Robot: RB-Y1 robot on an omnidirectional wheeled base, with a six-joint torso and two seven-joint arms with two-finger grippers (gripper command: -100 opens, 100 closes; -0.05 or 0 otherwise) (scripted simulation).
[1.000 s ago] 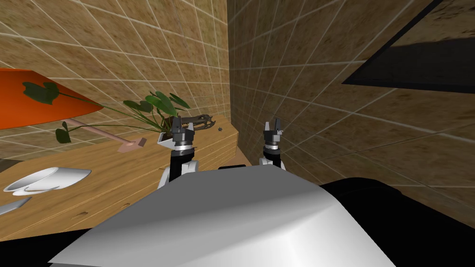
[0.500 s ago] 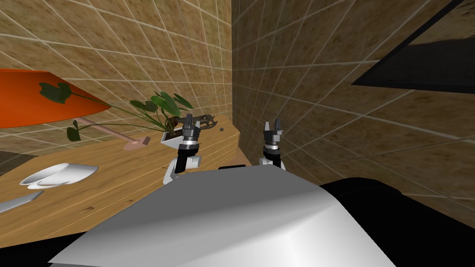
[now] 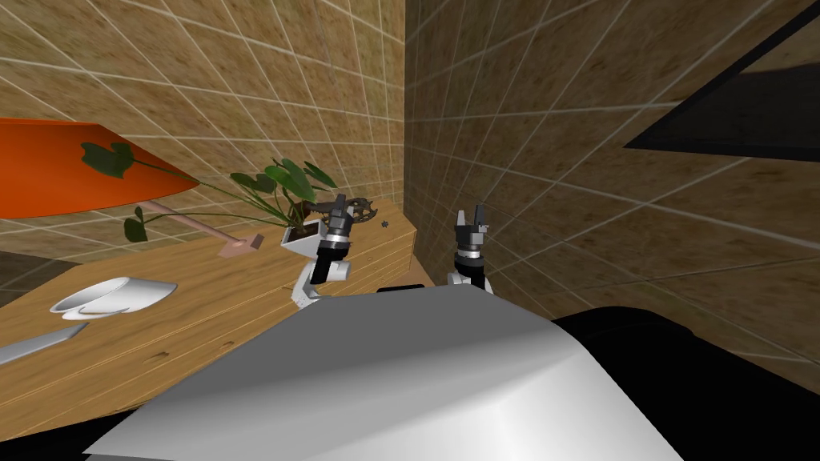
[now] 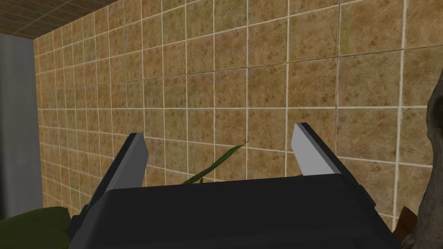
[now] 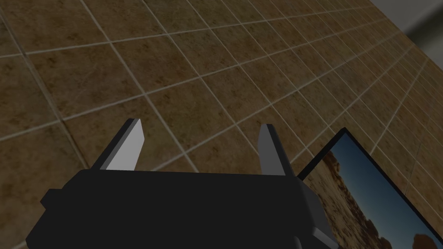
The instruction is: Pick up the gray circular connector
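Note:
The connector (image 3: 385, 224) is a small dark grey round piece lying near the far right corner of the wooden tabletop (image 3: 200, 304), close to the tiled wall. My left gripper (image 3: 340, 200) is raised over the table just left of it, beside a dark openwork ornament (image 3: 362, 210), with its fingers open and nothing between them. In the left wrist view the left gripper (image 4: 220, 147) faces the tiled wall, with a green leaf (image 4: 216, 162) past the fingers. My right gripper (image 3: 471, 214) hangs off the table's right end, open and empty, also seen as the right gripper (image 5: 201, 142) in its wrist view.
A plant in a white pot (image 3: 298, 238) stands just left of my left arm, its leaves spreading leftward. An orange lampshade (image 3: 80, 168), a pink base (image 3: 240, 246) and a white cup on its side (image 3: 112, 294) lie further left. Tiled walls meet right behind the table.
My left arm has swung right and forward, from in front of the plant pot to beside the dark ornament. The head view has drifted slightly. The right arm is still.

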